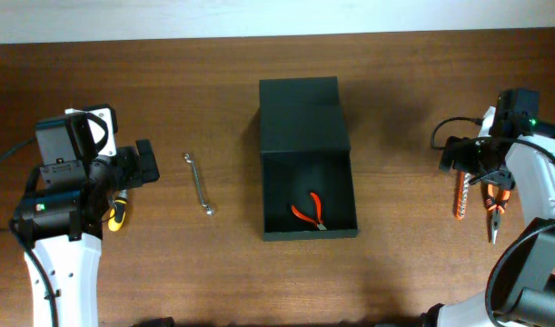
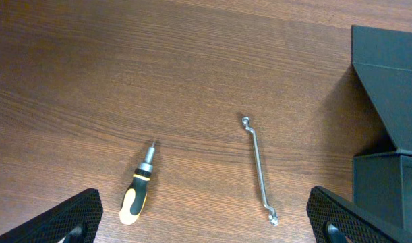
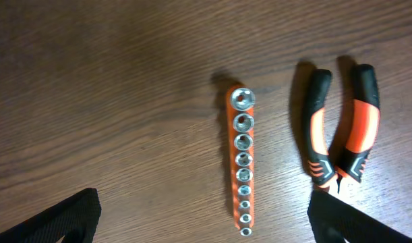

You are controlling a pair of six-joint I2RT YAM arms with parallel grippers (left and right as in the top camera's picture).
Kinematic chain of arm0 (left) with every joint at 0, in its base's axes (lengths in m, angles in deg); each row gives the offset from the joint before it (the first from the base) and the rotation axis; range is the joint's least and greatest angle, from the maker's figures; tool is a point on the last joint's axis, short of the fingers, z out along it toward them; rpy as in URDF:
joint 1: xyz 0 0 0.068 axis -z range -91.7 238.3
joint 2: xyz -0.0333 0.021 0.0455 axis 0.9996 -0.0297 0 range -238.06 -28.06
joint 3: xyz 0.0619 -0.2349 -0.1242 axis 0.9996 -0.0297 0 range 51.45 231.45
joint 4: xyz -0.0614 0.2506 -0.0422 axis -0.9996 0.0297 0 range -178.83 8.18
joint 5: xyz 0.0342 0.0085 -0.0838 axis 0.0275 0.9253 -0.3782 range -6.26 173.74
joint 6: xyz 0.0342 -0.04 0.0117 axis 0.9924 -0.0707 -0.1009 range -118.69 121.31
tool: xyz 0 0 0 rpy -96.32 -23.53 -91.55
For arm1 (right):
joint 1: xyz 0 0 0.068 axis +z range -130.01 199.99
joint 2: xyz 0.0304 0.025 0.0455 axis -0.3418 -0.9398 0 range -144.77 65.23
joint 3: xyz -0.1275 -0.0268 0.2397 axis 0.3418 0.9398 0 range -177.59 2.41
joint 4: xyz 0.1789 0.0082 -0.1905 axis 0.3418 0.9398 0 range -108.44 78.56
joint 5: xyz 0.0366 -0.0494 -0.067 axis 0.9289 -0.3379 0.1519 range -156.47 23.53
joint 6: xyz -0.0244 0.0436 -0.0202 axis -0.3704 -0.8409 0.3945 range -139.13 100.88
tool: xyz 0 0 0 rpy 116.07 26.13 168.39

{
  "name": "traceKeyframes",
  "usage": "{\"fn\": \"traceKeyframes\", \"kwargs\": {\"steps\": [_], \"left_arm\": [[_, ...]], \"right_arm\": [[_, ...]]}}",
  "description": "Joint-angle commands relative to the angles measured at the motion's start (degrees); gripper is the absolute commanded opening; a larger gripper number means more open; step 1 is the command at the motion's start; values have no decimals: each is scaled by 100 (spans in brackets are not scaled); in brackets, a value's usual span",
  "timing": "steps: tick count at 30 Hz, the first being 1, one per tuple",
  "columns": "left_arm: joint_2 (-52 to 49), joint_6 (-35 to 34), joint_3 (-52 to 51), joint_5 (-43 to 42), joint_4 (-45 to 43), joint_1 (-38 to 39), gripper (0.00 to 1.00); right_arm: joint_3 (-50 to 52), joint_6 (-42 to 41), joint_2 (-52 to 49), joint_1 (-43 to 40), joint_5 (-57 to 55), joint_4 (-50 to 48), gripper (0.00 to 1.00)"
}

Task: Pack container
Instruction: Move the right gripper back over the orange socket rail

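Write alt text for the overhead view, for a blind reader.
An open dark container sits centrally on the table, small orange pliers inside. To its left lie a wrench and a screwdriver, by the left gripper; to its right, a socket rail and larger pliers, by the right gripper.

You have the dark, matte container [image 1: 308, 195] mid-table, its hinged lid swung open toward the far edge, small orange-handled pliers [image 1: 309, 212] lying inside.

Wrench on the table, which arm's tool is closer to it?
Left. The left tool sits just beside the wrench; the right tool is far off, on the other side of the container.
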Motion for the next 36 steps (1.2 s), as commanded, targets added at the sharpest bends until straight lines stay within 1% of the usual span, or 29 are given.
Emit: {"fn": "traceKeyframes", "kwargs": {"steps": [1,4,24,27,31,32,36], "left_arm": [[13,111,105,-96,-26,-31,99],[13,111,105,-221,-26,-31,99],[13,114,105,-216,-26,-31,99],[11,114,105,-216,-26,-31,99],[13,114,105,-216,-28,-31,99],[11,114,105,-216,-26,-31,99],[13,114,105,-216,-28,-31,99]], "right_arm": [[107,-28,-170,-90,-70,-74,98],[109,-31,-348,-94,-66,-96,98],[142,-31,-1486,-94,-52,-306,98],[144,-31,-1587,-94,-46,-304,97],[223,-31,-1622,-94,-46,-385,89],[245,-31,-1622,-94,-46,-396,83],[317,-33,-1622,-94,-46,-407,68]]}}
